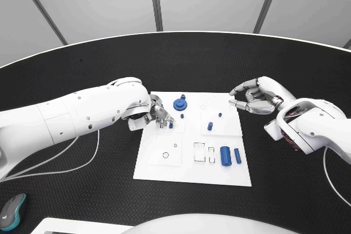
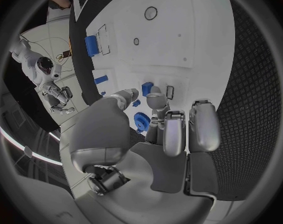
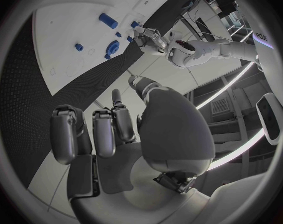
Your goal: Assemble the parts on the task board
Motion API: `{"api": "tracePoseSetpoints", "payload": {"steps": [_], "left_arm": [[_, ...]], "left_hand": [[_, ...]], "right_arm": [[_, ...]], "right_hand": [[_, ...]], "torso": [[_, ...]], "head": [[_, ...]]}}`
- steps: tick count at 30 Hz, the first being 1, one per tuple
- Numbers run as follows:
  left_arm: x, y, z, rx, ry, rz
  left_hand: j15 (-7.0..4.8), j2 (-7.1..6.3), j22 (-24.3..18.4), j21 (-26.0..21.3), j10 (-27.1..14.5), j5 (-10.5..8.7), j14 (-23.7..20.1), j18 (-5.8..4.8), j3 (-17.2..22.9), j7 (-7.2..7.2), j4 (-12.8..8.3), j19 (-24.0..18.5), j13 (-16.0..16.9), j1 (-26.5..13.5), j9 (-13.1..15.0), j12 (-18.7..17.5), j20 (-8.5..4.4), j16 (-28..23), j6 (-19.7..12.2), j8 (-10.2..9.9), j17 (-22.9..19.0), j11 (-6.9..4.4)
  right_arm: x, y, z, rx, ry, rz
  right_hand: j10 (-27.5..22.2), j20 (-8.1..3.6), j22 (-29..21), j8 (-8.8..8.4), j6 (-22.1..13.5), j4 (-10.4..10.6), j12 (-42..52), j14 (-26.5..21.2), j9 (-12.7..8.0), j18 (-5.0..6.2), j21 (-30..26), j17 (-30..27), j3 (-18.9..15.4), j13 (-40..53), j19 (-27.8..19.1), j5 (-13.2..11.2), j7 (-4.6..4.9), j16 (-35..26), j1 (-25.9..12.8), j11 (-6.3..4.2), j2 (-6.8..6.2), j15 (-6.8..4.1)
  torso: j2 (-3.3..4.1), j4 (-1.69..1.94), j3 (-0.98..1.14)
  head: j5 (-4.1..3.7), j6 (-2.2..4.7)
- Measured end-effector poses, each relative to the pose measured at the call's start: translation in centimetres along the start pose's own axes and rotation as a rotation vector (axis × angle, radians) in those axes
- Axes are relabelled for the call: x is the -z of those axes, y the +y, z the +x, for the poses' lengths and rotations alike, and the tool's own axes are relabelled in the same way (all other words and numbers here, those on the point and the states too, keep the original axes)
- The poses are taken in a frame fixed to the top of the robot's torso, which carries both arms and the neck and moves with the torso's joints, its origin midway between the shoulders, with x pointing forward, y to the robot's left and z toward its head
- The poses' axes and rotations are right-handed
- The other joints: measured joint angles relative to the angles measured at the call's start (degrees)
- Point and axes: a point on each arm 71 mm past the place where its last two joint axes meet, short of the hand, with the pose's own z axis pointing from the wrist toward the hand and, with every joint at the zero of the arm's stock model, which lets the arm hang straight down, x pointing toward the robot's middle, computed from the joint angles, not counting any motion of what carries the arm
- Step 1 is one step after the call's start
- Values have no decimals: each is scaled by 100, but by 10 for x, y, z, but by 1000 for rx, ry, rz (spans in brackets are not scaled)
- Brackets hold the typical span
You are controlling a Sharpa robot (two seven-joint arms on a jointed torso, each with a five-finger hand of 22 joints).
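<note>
The white task board [image 1: 165, 170] lies mid-table. My left hand [image 1: 155, 114] hovers over its upper left part and is closed on nothing just above a small blue part [image 1: 170, 125] on the board; the left wrist view shows that part [image 2: 147, 88] below the fingertips [image 2: 156, 100], beside a rectangular slot. A blue gear-like part [image 1: 180, 103] stands just beyond the hand. A small blue peg [image 1: 210, 126] stands mid-board. Two blue cylinders [image 1: 226, 156] lie at the lower right. My right hand [image 1: 253, 98] hangs at the board's upper right corner, fingers curled in around nothing.
Outlined slots [image 1: 199, 150] and a round hole [image 1: 166, 155] mark the board's lower half. White cables [image 1: 80, 155] trail from the left arm over the black table. A grey-teal mouse-like object [image 1: 12, 211] lies at the near left edge.
</note>
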Motion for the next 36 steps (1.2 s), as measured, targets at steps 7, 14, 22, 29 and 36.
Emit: {"api": "tracePoseSetpoints", "payload": {"steps": [7,14,22,29,36], "left_arm": [[12,8,-16,31,-6,21],[26,13,-57,73,-71,31],[26,12,-82,88,-131,21],[19,7,-91,52,-172,2],[10,4,-95,34,-178,-19]], "left_hand": [[1,18,-83,-70,-272,0,0,0,-24,71,-24,0,-292,361,-22,-204,0,0,-159,-176,0,84],[53,1,-187,-131,-368,0,11,0,-71,163,-24,-39,-342,426,-88,-277,16,0,-268,-305,0,143],[53,21,-183,-131,-388,0,11,0,-87,163,-8,-39,-361,446,-114,-277,16,0,-268,-331,0,164],[94,21,-266,-158,-522,-27,12,0,-179,215,15,-79,-490,446,-167,-358,56,-7,-320,-446,0,236],[135,37,-282,-179,-573,-116,11,0,-253,215,15,-104,-503,355,-196,-358,81,-21,-319,-487,0,246]], "right_arm": [[-1,-4,-2,5,-5,8],[-2,-6,-3,8,-10,14],[-2,-6,-3,8,-11,14],[-2,-5,-2,7,-9,12],[-2,-5,-2,6,-7,10]], "right_hand": [[0,0,0,0,0,0,0,0,0,0,0,0,0,0,0,0,0,-22,0,0,0,0],[0,0,0,0,0,0,0,0,-1,0,0,0,0,-1,0,0,0,-22,0,0,0,0],[0,0,0,0,0,0,0,0,-1,0,0,4,0,-1,0,29,0,-22,0,0,0,0],[0,0,0,0,0,0,0,0,-1,1,0,4,0,-2,0,29,0,-22,0,0,0,0],[0,0,0,0,0,0,0,0,-1,0,0,3,0,-2,0,29,0,-22,0,0,0,0]], "torso": [[-7,10,-4],[-11,13,4],[7,18,1],[29,26,-6],[46,17,-13]], "head": [[-24,92],[-8,197],[-3,294],[-2,332],[37,345]]}}
